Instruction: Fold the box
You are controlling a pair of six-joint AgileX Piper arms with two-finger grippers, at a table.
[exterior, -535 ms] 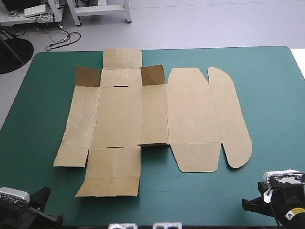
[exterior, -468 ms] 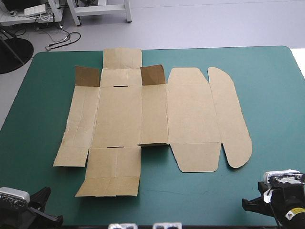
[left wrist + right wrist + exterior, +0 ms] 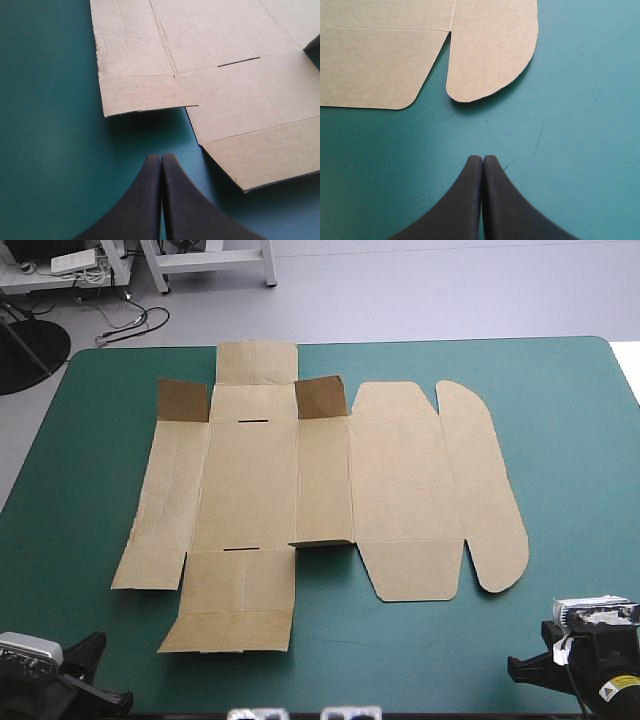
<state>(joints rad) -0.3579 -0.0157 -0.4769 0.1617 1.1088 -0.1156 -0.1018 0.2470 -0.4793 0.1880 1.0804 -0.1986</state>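
Table (image 3: 580, 440) with the brown box (image 3: 320, 490) spread flat at its middle, two small flaps raised toward the far edge.
By the near corners, the left gripper (image 3: 161, 157) and right gripper (image 3: 482, 159) are both clenched on nothing, and the box's near flaps lie just ahead of the fingers, not touching.

The high camera sits above and behind the robot, looking forward and down. It is far enough back to take in most of the table (image 3: 570, 440) and the whole flat box (image 3: 300, 490). The left wrist camera rides low and close, facing along the left gripper (image 3: 161, 159) at the box's near left corner flap (image 3: 145, 94). The right wrist camera, just as near the table, faces past the right gripper (image 3: 483, 160) at the rounded flap (image 3: 492, 50). Both patches show in the high view too.
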